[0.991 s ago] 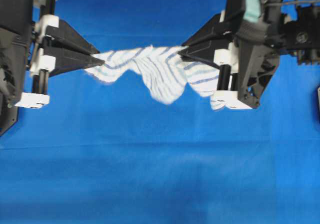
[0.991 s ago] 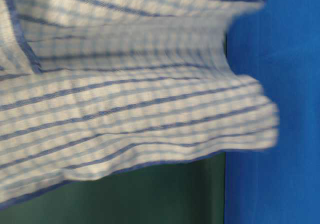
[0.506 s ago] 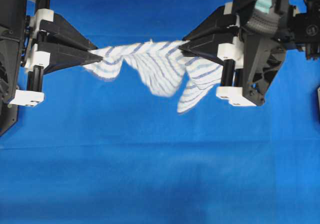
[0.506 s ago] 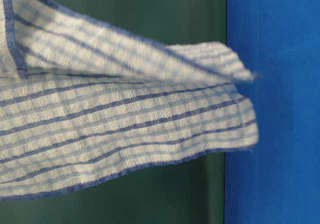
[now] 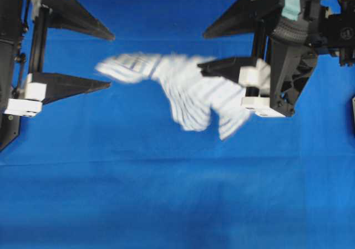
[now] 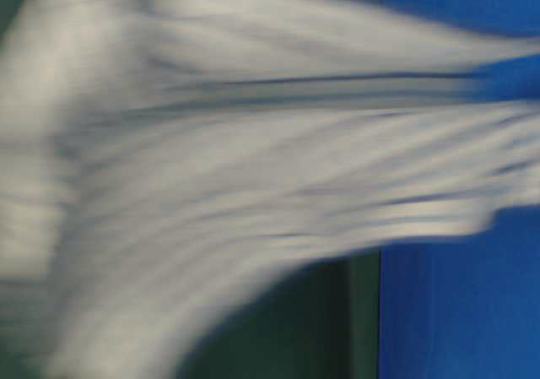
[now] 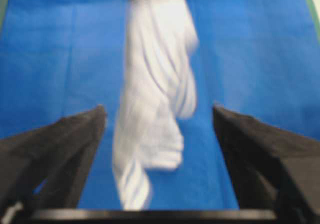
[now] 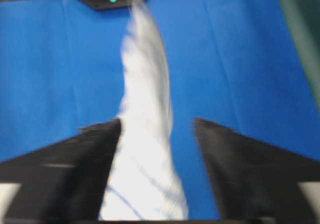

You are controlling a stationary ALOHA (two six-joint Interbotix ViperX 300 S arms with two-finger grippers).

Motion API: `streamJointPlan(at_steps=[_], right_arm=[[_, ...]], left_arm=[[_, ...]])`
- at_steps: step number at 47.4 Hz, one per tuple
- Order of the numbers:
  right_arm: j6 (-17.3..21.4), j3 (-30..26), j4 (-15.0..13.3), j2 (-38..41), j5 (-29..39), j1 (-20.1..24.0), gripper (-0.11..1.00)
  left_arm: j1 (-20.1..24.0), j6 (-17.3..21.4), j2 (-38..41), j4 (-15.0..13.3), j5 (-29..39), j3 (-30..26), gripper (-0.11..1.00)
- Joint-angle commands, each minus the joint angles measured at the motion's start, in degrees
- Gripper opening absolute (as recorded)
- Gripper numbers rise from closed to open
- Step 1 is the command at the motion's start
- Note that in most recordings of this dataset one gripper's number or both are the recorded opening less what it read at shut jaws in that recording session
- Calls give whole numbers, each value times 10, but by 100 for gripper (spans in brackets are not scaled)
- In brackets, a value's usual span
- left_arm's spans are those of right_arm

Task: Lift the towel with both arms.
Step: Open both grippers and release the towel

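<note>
Towel (image 5: pixel 183 91) blurred, loose between both spread fingers (image 5: pixel 75 84).

The towel (image 5: pixel 183 91) is made of thin, soft cloth, white with blue stripes, and is blurred. The tablecloth (image 5: pixel 166 193) is seen as plain blue matt cloth. The fingers (image 5: pixel 75 85) are made of black matt plastic, and the fittings (image 5: pixel 22 106) of white plastic.

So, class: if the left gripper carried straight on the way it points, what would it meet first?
Probably the towel, blurred between the open fingers of the left gripper; beyond it, the right gripper. Depth is uncertain.
</note>
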Motion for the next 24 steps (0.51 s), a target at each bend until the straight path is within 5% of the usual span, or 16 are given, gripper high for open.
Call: streamJointPlan(at_steps=[1,12,24], right_arm=[[1,-4,-9,-7,-1,0,68],[11,29,-8,-4,-4,0,66],[70,147,-7,6,-66,24,66]], left_arm=[[0,-1,-7,1,-6,-2,90],[-2,-13,9,-3,-22,38,89],[-30,-18,68,-3,-117,122,89]])
